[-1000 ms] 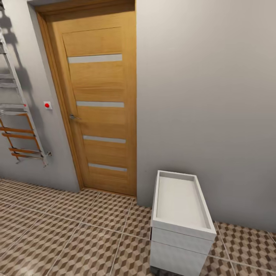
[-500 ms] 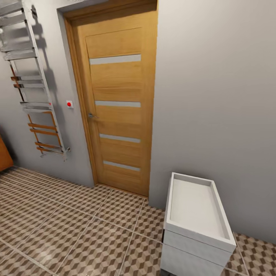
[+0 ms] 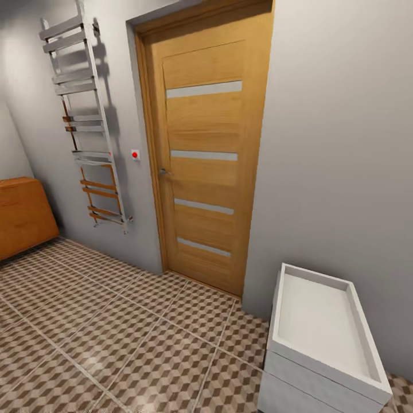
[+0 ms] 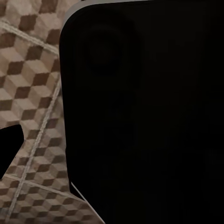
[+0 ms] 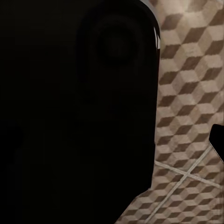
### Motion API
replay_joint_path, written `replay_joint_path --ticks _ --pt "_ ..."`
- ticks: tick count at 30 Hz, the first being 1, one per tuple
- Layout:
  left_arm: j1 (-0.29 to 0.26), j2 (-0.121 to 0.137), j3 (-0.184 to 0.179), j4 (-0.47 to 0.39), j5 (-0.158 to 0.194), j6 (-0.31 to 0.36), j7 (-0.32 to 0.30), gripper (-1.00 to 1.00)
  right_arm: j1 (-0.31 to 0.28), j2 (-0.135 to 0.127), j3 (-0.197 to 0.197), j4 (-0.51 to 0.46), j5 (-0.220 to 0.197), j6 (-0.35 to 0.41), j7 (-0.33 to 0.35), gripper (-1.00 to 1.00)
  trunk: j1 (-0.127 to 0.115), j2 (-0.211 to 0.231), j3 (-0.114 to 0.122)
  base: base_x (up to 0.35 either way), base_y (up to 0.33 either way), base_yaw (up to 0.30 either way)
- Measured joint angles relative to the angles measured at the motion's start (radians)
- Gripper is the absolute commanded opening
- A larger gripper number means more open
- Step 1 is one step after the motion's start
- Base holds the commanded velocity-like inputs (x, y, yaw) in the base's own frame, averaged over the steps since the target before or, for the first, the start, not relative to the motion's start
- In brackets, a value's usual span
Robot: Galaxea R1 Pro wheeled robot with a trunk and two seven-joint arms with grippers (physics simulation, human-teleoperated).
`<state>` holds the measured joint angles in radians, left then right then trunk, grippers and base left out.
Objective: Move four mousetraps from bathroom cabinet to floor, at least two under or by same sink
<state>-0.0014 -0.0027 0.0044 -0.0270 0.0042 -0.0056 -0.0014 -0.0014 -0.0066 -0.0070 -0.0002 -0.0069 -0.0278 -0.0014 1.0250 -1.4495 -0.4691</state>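
Observation:
The orange-brown wooden cabinet [image 3: 20,215] stands against the wall at the far left of the head view, and I see just its right end. The bathroom floor [image 3: 115,332], tiled in a brown, beige and white cube pattern, spreads across the lower part. The mousetraps and the bathroom sink are out of view. In the left wrist view a large dark mass blocks most of the picture, with the floor [image 4: 32,93] beside it. The right wrist view has the same dark mass next to the floor [image 5: 186,93].
A closed wooden door [image 3: 206,160] with a metal handle is straight ahead. A chrome towel rail [image 3: 92,126] hangs on the wall left of it. A small white drawer unit [image 3: 321,344] stands against the wall at the lower right.
The head camera has turned left: door, towel rail and white drawer unit have slid right in the picture, and the cabinet's end has come into view at the left.

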Motion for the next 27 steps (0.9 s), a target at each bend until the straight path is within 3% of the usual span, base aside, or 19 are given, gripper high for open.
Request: replay_joint_path --ticks 27 --pt "0.0 0.0 0.0 0.0 0.0 0.0 0.0 1.0 0.0 0.002 0.002 0.0 0.001 0.0 0.0 1.0 0.0 0.0 0.0 0.0 0.0 0.277"
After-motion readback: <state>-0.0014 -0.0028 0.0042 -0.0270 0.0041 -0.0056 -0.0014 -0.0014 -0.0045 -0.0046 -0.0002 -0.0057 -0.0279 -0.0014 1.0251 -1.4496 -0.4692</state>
